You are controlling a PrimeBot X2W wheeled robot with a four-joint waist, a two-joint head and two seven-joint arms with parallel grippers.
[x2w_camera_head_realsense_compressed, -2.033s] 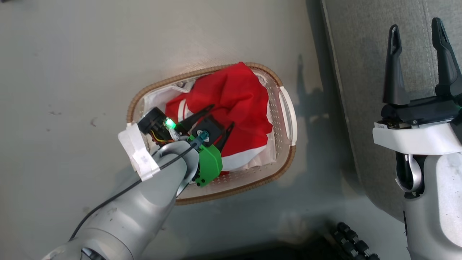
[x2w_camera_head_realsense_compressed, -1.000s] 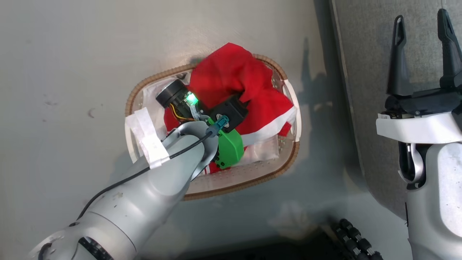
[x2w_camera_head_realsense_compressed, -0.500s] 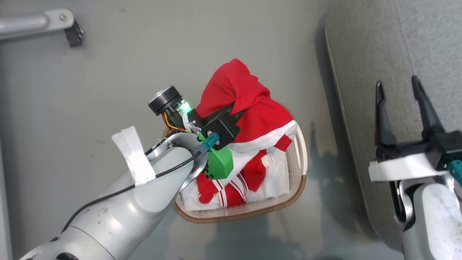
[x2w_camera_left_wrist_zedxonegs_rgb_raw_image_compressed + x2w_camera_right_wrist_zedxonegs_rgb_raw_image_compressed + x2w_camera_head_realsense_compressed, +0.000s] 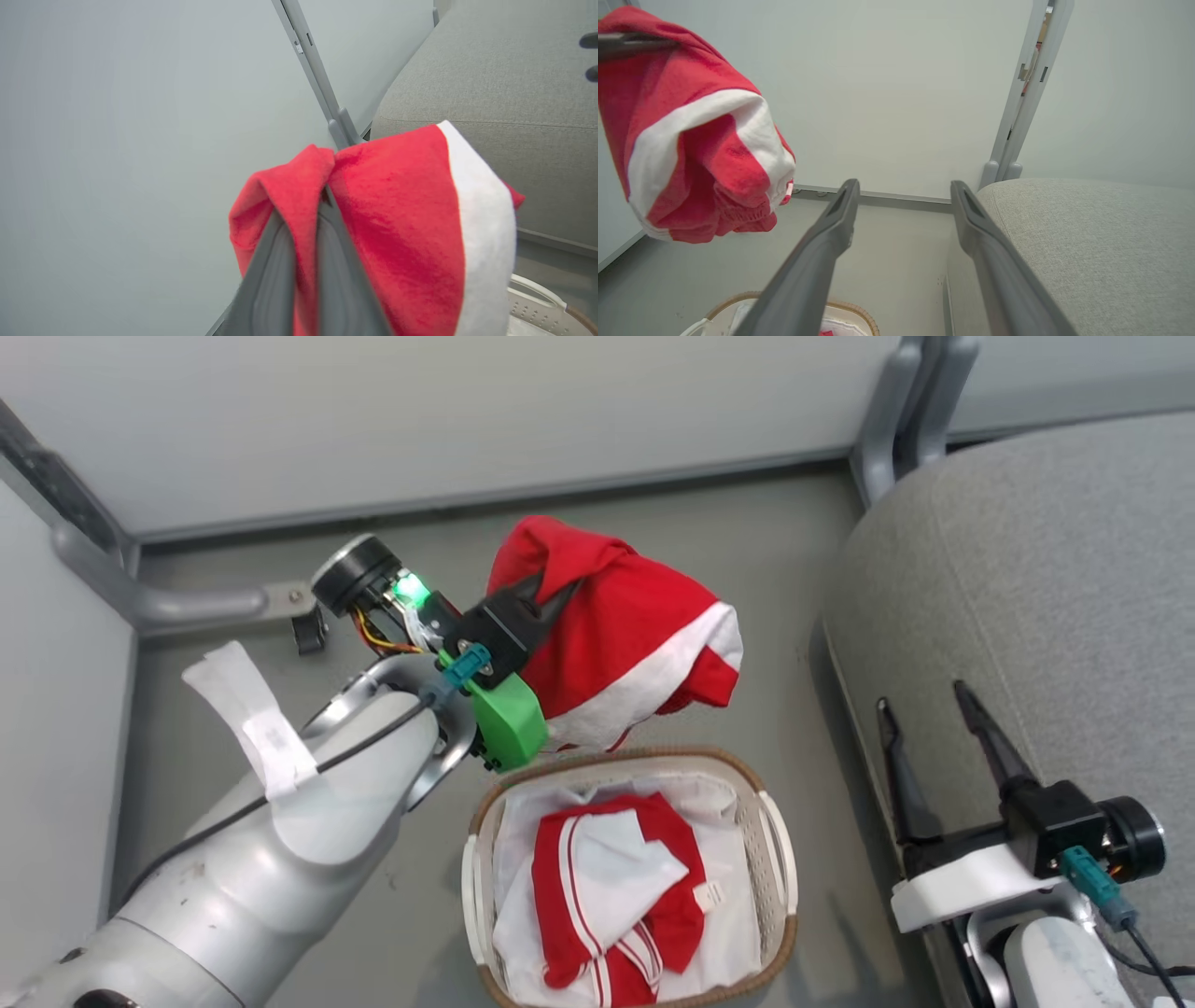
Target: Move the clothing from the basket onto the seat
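1. Above the basket [image 4: 777, 859] and clear of its rim, the held garment [image 4: 635, 644], red with a white band, hangs bunched in the air. Its bulk droops from the pinch point toward the robot's right.
2. It is gripped by the left gripper [image 4: 549, 595], whose fingers are closed almost together on a fold at its top, with cloth wrapped round them.
3. A second garment [image 4: 607, 887], red with white panels and stripe trim, lies crumpled inside the basket on the white sheet lining [image 4: 738, 933].
4. The seat [image 4: 1046, 616] lies to the robot's right of the held garment and well apart from it, with bare floor [image 4: 784, 579] between. A sideways carry to the right is judged to be needed, high enough for the drooping hem to pass the cushion's rounded edge.
5. The right gripper [image 4: 920, 695] is seen at the seat's near edge, fingers spread wide with nothing between them. It is the nearer to the seat, but the load is carried by the left arm.
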